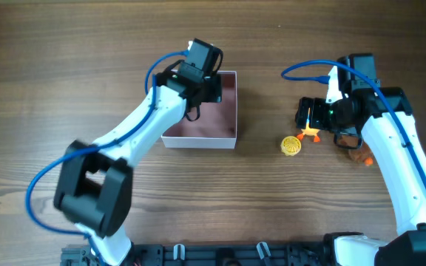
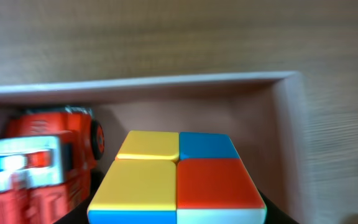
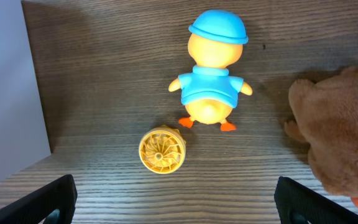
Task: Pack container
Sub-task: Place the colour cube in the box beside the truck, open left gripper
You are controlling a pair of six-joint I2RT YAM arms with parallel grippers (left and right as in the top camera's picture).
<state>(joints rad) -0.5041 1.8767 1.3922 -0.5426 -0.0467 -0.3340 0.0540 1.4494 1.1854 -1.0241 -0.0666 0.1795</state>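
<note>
Now, left gripper [image 1: 204,83]: it hangs over the upper part of the container in the overhead frame. In its wrist view only dark slivers show at the bottom edge either side of the cube. The cube reads sharp while everything behind it smears, so I judge the jaws closed on it.
Cube [image 2: 178,180]: yellow, blue and red-orange faces, bottom centre of the wrist frame. I cannot tell whether it touches the floor of the box.
Risk, release: if I let go while it is high or tilted, I expect it to bounce and settle crooked.
Risk, crowding: the red truck [image 2: 42,168] sits just left of the cube, so an off-line descent could prop the cube on a wheel.
Risk, wall: a sideways drag against a wall could shove the box across the table [image 1: 50,44].
Container [image 1: 198,140]: left of centre in the overhead frame, with white walls and a pink inside.
Contents: the red truck lies near the far wall. The cube is over or on the floor beside it.
Right gripper [image 3: 176,202]: its fingers are spread wide at the lower corners of its wrist frame, with only wood between them.
Outside the box: the duck [image 3: 211,81] in a blue cap is at upper centre. The yellow wheel [image 3: 161,149] lies just below it, and the brown plush [image 3: 344,137] is at the right edge.
</note>
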